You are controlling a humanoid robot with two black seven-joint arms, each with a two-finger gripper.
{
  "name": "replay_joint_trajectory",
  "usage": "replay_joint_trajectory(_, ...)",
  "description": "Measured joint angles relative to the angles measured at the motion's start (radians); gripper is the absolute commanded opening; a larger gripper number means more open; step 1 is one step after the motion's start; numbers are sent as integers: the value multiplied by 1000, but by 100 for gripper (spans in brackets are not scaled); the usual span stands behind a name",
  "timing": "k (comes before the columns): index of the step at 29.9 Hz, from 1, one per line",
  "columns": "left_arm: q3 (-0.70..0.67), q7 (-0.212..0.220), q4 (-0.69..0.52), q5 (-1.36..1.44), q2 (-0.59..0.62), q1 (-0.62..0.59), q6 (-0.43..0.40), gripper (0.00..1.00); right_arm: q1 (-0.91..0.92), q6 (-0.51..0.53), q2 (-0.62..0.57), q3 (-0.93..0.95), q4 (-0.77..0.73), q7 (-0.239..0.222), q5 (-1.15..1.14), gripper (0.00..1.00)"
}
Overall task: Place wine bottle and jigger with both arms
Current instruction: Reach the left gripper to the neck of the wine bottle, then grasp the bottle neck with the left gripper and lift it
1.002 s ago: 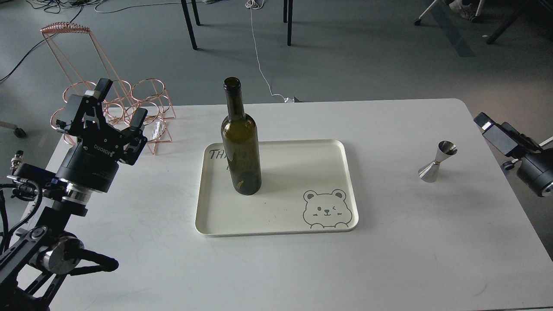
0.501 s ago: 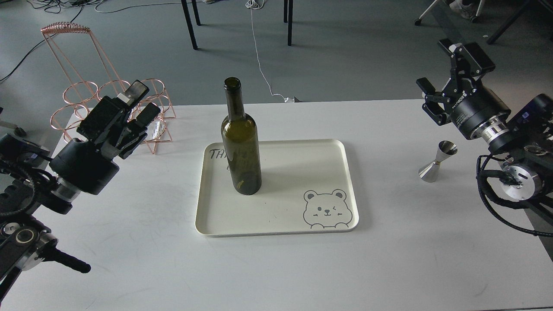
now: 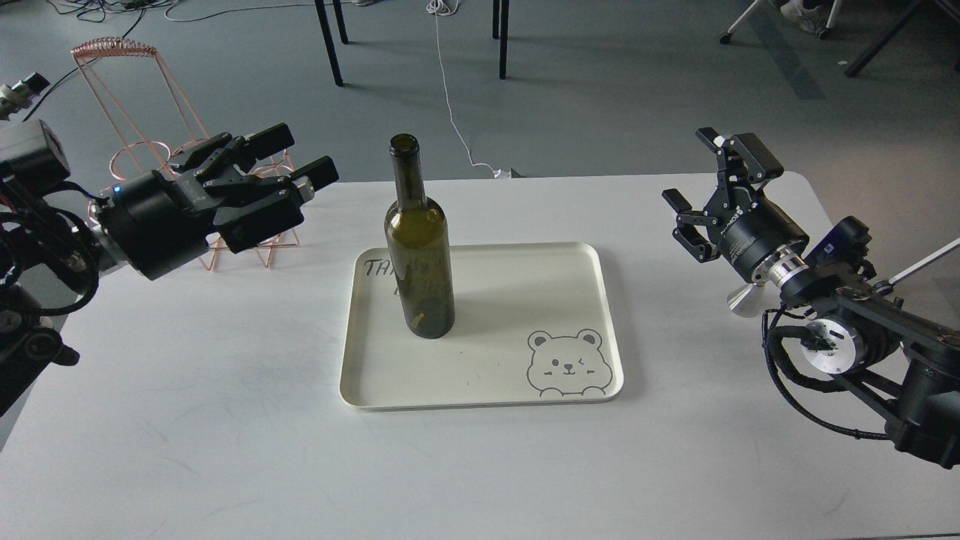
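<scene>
On the white table point(image 3: 225, 420) in front of us sits a cream tray point(image 3: 480, 390) with a bear drawing in its near right corner, and the wine bottle point(image 3: 419, 247) stands upright on the tray's left half, its mouth uncapped. Our left gripper point(image 3: 300, 159) hangs in the air to the left of the bottle, at about the height of its neck, pointing toward it. Its two fingers are spread wide with a clear gap between them, nothing is held, and it stays well apart from the glass. Behind that gripper a copper wire rack point(image 3: 150, 135) stands at the table's far left corner.

At the right, our right gripper point(image 3: 705, 176) is raised above the table, fingers pointing level, away from us and to the left. Its fingers are also spread wide and empty. The jigger point(image 3: 739, 300) stands on the table just below and behind our right wrist, which covers most of it; only its lower silver cone shows, so we cannot tell whether the arm touches it. It is outside the tray, well to the right of the bottle.
</scene>
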Motion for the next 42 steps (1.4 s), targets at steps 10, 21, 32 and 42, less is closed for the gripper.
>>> replay_joint_trajectory(10, 158, 0, 74, 46, -73, -133, -2, 98, -16, -13, -13, 6, 5, 0, -20, 99)
replay_joint_trajectory(21, 217, 0, 173, 83, -173, -205, 4, 98, -18, -38, -13, 7, 6, 0, -53, 99)
replay_joint_trajectory(32, 264, 0, 251, 100, -226, -262, 26, 92, -18, -52, -15, 9, 6, 0, -53, 99)
replay_joint_trajectory(42, 270, 0, 257, 99, -233, -268, 34, 45, -19, -54, -14, 9, 6, 0, -53, 99)
